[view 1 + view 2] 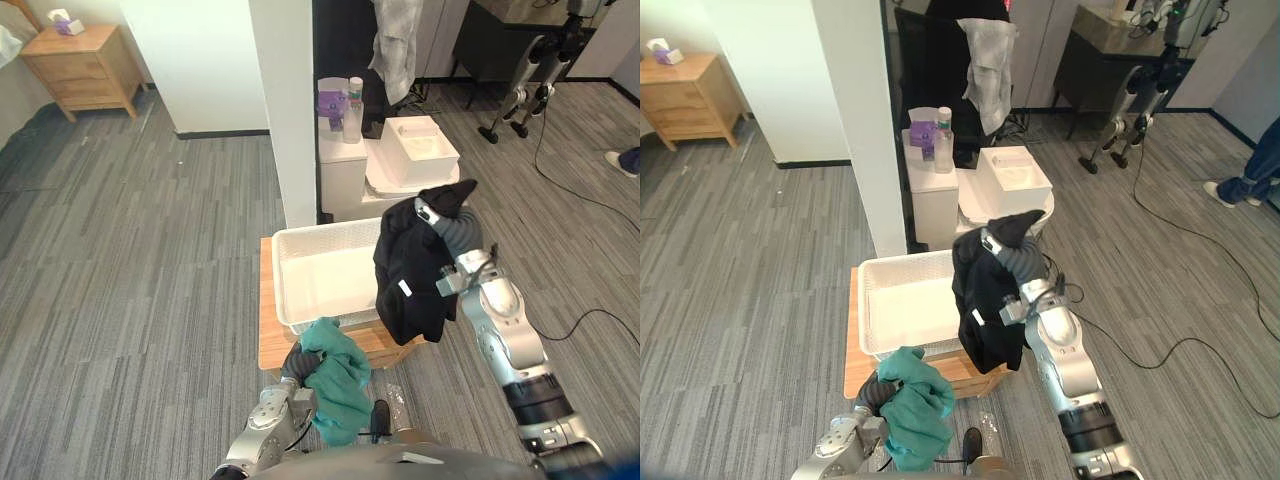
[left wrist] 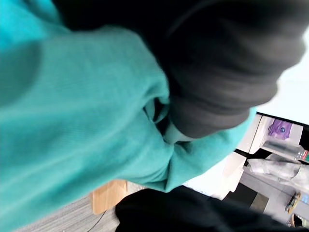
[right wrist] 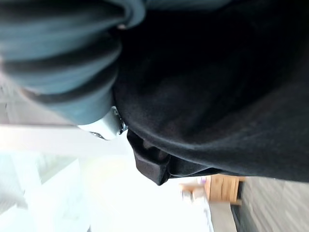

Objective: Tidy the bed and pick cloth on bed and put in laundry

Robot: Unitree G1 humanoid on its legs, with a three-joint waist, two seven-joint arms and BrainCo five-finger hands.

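A white laundry basket [image 1: 300, 236] stands on a low wooden table [image 1: 271, 346] in front of me. A black cloth [image 1: 410, 282] hangs from my right hand [image 1: 428, 214], draped over the basket's right rim. That hand is above the rim's far right corner, and a silver finger pinches the cloth's top. A teal cloth [image 1: 336, 386] is bunched over my left hand [image 1: 294, 364] and hangs down at the table's near edge. The same teal cloth [image 2: 87, 121] wraps round that hand's dark cover. The basket's inside is bare white.
A white pillar [image 1: 285, 110] rises just behind the basket. Beside it a white cabinet [image 1: 340, 170] carries bottles, with a white bin [image 1: 425, 150] to its right. A wooden nightstand [image 1: 85, 65] is far left. Another robot [image 1: 530, 85] and a person's shoe [image 1: 625, 160] are far right.
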